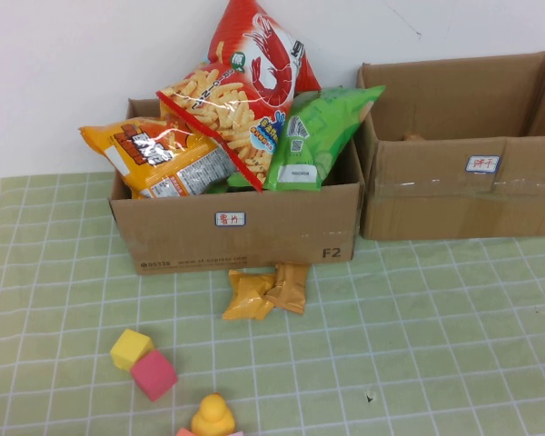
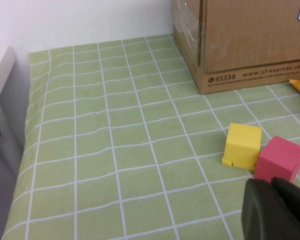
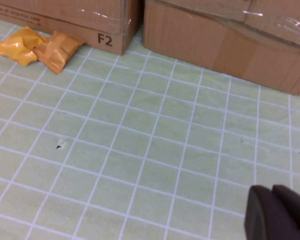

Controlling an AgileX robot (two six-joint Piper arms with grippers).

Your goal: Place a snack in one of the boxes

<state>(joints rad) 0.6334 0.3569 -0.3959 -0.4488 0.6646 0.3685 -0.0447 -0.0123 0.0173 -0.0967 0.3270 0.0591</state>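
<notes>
Two small snack packets, one yellow (image 1: 248,295) and one orange (image 1: 291,286), lie on the green checked cloth in front of the left cardboard box (image 1: 236,238). They also show in the right wrist view, the yellow packet (image 3: 17,45) and the orange packet (image 3: 57,50). The left box is heaped with large chip bags (image 1: 227,113). The right box (image 1: 454,195) looks almost empty. Neither gripper shows in the high view. My left gripper (image 2: 272,187) is shut and empty, high above the table. My right gripper (image 3: 272,192) is shut and empty over bare cloth, far from the packets.
A yellow cube (image 1: 130,349), a pink cube (image 1: 154,375) and a yellow duck toy (image 1: 213,416) sit at the front left. The yellow cube (image 2: 243,145) also shows in the left wrist view. The cloth's left edge (image 2: 20,150) drops off beside a white wall.
</notes>
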